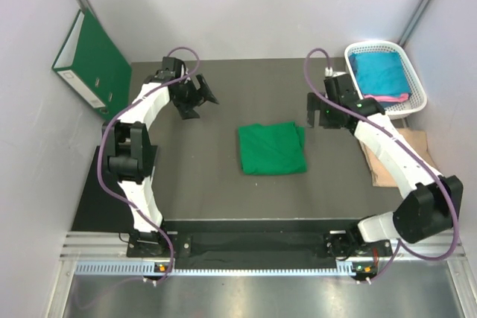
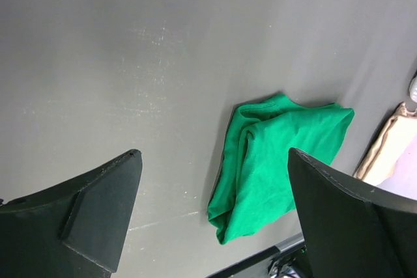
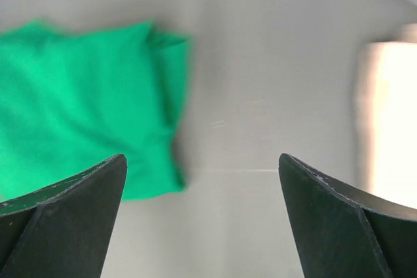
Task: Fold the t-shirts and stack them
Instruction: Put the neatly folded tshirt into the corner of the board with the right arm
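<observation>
A bright green t-shirt lies folded in a rough square in the middle of the dark table; it also shows in the left wrist view and the right wrist view. A teal t-shirt with a pink one under its near edge lies in a white basket at the back right. My left gripper is open and empty, held above the table at the back left of the green shirt. My right gripper is open and empty, to the right of the shirt, near the basket.
A rigid dark green binder with a white spine label leans against the left wall. A folded beige t-shirt lies at the right table edge under the right arm. A metal rail runs along the near edge.
</observation>
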{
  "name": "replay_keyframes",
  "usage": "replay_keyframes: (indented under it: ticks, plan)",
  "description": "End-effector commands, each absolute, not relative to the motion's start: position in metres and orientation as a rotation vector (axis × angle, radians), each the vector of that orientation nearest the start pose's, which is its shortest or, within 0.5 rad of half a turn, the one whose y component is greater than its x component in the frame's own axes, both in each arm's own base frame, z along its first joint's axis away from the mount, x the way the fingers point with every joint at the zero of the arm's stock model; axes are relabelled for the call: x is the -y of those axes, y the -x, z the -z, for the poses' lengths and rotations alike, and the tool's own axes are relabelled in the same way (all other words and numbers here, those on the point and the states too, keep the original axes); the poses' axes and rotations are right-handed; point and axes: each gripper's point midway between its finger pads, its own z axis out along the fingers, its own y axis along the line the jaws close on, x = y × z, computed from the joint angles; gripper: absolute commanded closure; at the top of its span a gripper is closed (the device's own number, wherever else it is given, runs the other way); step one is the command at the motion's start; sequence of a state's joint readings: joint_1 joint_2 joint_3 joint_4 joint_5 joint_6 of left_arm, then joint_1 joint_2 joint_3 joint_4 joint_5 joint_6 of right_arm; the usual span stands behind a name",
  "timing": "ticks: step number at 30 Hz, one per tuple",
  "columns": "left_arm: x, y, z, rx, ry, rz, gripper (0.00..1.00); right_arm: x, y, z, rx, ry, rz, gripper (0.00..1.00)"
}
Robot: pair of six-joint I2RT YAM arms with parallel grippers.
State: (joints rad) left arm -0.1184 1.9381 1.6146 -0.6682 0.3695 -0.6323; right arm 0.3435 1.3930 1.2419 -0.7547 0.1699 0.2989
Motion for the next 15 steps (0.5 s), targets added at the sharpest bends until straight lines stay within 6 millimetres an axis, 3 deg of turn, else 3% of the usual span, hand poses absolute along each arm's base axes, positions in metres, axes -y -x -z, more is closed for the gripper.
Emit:
replay_keyframes:
  ticks: [1, 6, 9, 12, 15]
  plan:
    - [0.142, -0.457, -0.138, -2.570, 0.441, 0.751, 0.02, -0.017, -0.315, -0.167, -2.498, -0.098, 0.540, 0.00]
    - [0.142, -0.463, -0.118, -2.619, 0.426, 0.732, 0.02, 0.022, -0.298, -0.128, -2.602, -0.043, 0.985, 0.02]
    - [0.144, -0.472, -0.110, -2.628, 0.418, 0.743, 0.02, 0.030, -0.291, -0.101, -2.654, -0.018, 1.118, 0.09]
    - [0.147, -0.482, -0.109, -2.628, 0.407, 0.760, 0.02, 0.047, -0.279, -0.084, -2.651, -0.023, 1.330, 0.10]
    - [0.151, -0.489, -0.110, -2.622, 0.398, 0.788, 0.02, 0.058, -0.276, -0.071, -2.646, -0.063, 1.426, 0.15]
